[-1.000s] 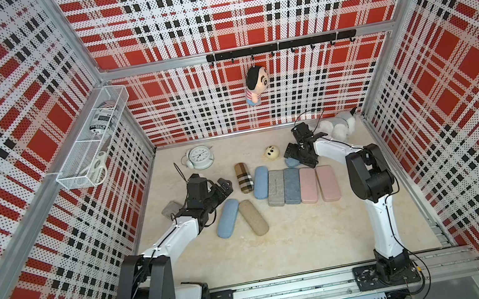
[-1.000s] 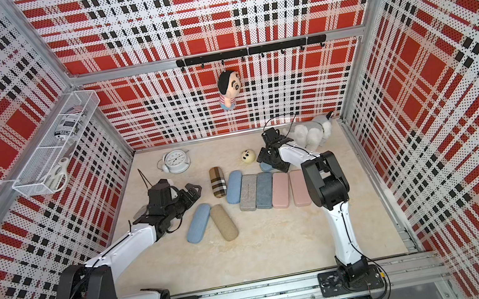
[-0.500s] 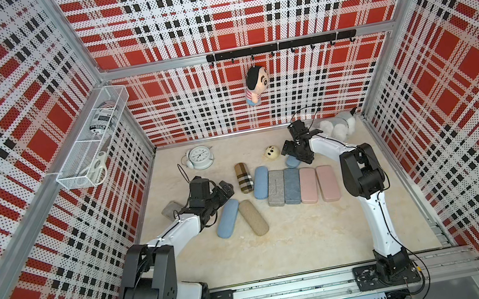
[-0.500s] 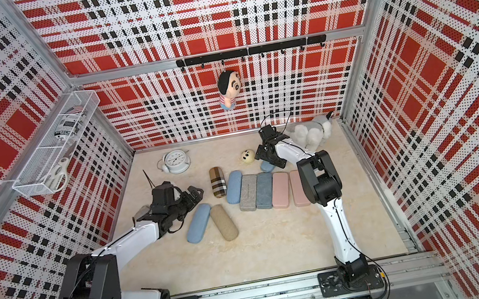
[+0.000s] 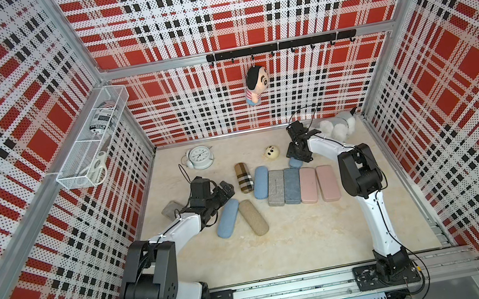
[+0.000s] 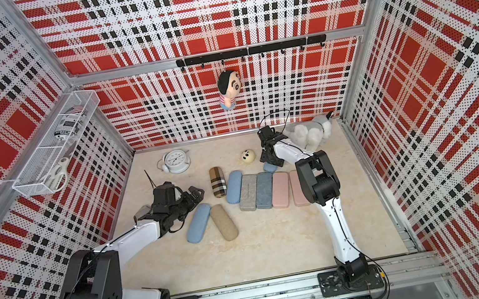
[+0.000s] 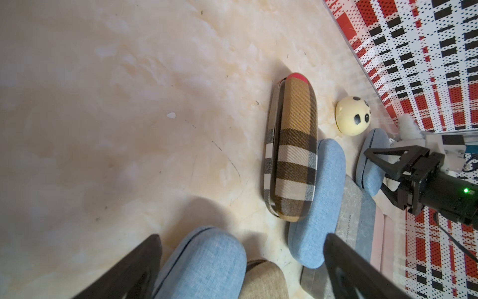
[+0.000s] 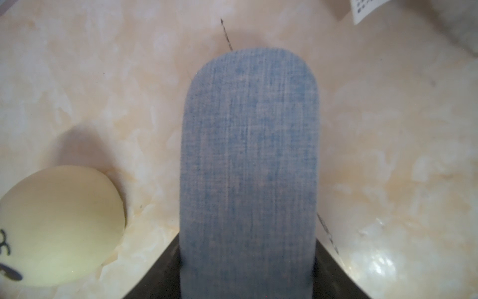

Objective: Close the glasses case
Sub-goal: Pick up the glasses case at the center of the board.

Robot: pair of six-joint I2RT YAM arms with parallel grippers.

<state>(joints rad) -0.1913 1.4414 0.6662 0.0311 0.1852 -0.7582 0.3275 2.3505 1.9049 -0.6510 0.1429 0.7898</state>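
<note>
The marble-look worktop (image 5: pixel 297 246) carried a spread of cases. The left tool (image 5: pixel 225 189) hung spread wide and empty above the end of a long blue case (image 7: pixel 207 259). The right tool (image 5: pixel 297 157) pressed its jaws against both sides of the small blue case (image 8: pixel 248 155), the one to close, which lay between them and reached out ahead. A pale ball (image 8: pixel 59 225) sat just beside that tool.

Whether the lid had fully met its base could not be told. An off-centre squeeze could skid the case free or set the ball rolling. Small print on the grey case (image 7: pixel 354 207) ahead of the left tool was too fine to read.
</note>
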